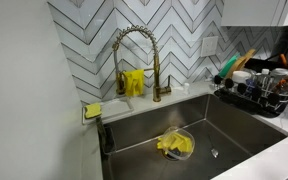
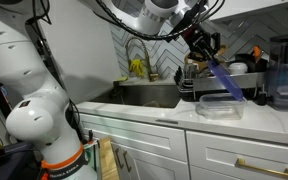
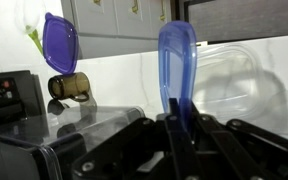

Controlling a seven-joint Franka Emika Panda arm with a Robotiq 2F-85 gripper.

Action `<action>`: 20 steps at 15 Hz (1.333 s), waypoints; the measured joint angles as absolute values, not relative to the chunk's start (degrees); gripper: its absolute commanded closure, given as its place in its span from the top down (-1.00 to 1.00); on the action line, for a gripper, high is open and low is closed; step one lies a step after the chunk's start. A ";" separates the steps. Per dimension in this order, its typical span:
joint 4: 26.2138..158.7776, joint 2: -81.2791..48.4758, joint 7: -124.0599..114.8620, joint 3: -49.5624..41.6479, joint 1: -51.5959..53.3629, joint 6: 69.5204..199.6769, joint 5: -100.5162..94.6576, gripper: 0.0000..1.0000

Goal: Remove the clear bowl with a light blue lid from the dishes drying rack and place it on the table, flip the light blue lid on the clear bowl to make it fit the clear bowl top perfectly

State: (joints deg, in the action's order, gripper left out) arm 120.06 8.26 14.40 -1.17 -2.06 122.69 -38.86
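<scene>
My gripper [image 3: 177,128] is pinched on one edge of the light blue lid [image 3: 176,65]. In the wrist view I see the lid roughly face-on, a translucent oblong with its long axis upright. Just past it the clear bowl [image 3: 234,85] sits on the white bench [image 3: 124,85], partly hidden by the lid. In an exterior view the lid slants down toward the bowl; I cannot tell whether its tip touches. Behind stands the drying rack [image 2: 227,72], its contents hard to make out.
</scene>
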 measured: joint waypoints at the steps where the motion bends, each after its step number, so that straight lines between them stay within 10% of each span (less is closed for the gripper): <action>1: 121.36 8.97 15.24 -1.03 -1.87 123.78 -39.18 -0.81; 20: 129.17 9.71 28.39 -1.97 -0.69 138.08 -44.54 -0.95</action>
